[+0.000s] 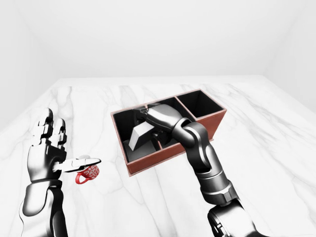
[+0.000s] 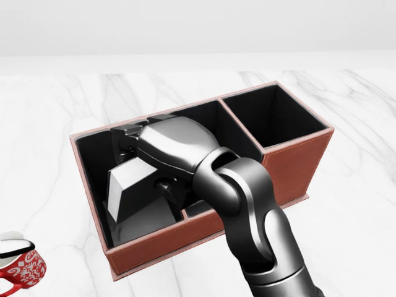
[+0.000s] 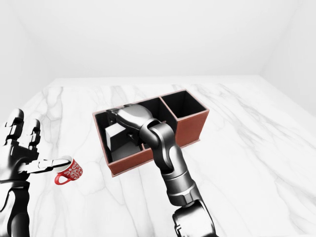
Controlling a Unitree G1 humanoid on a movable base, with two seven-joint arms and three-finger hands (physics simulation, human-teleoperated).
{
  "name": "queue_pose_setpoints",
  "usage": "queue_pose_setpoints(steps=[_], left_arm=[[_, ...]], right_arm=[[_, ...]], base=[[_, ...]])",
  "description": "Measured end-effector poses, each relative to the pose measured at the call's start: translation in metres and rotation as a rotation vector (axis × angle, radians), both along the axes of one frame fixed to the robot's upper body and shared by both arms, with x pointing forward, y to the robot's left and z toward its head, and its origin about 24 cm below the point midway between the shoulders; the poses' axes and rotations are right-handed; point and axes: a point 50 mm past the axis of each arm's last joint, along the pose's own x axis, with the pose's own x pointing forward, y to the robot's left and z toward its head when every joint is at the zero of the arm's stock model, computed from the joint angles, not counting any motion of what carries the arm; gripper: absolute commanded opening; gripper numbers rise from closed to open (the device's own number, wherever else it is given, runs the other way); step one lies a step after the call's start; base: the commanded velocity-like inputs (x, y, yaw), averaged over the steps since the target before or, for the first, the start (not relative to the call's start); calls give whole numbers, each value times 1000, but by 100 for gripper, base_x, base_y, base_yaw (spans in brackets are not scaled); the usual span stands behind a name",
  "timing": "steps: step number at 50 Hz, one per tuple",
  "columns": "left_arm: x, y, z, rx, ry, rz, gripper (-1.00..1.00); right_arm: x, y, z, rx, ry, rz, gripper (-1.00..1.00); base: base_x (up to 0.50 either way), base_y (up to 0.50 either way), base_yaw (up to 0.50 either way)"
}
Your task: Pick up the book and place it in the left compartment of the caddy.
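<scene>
- Your right hand (image 2: 139, 162) reaches down into the left compartment of the caddy (image 2: 297, 162); its fingers are closed round the book (image 2: 127, 185), with dark fingertips (image 2: 127, 133) showing over the book's upper edge near the caddy's far wall in the head view
- The book is a pale grey block; it sits tilted inside that left compartment, its lower end down near the dark floor, its upper end under your palm; whether it touches the floor you cannot tell from these views
- The caddy is a reddish-brown box with a black lining, lying at an angle on the white marble table (image 2: 346, 247); the left compartment is the large one, the square compartment at the right of the head view holds nothing you can see; a low divider shows beside your wrist near the bottom wall
- Your right forearm (image 1: 202, 158) crosses the caddy's near wall from the lower right of each view
- Your left hand (image 1: 47, 153) is raised at the left edge of the left-eye view, fingers spread and released, well apart from the caddy
- A red patterned mug (image 3: 69, 172) stands on the table just beside that hand's thumb; whether the thumb touches its rim you cannot tell
</scene>
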Motion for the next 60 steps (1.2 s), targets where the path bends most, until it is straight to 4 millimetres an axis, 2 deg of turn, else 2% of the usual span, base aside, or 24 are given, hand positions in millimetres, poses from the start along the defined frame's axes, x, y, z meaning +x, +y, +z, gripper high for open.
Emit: queue_pose_setpoints(steps=[34,60], left_arm=[[-4,4,-9,-21,30,7,100],[-10,8,-16,-40,48,17,100]], right_arm=[[20,8,-29,-98,138,-20,-100],[31,23,-35,-154,195,-1,-100]], base=[[0,0,0],[0,0,0]])
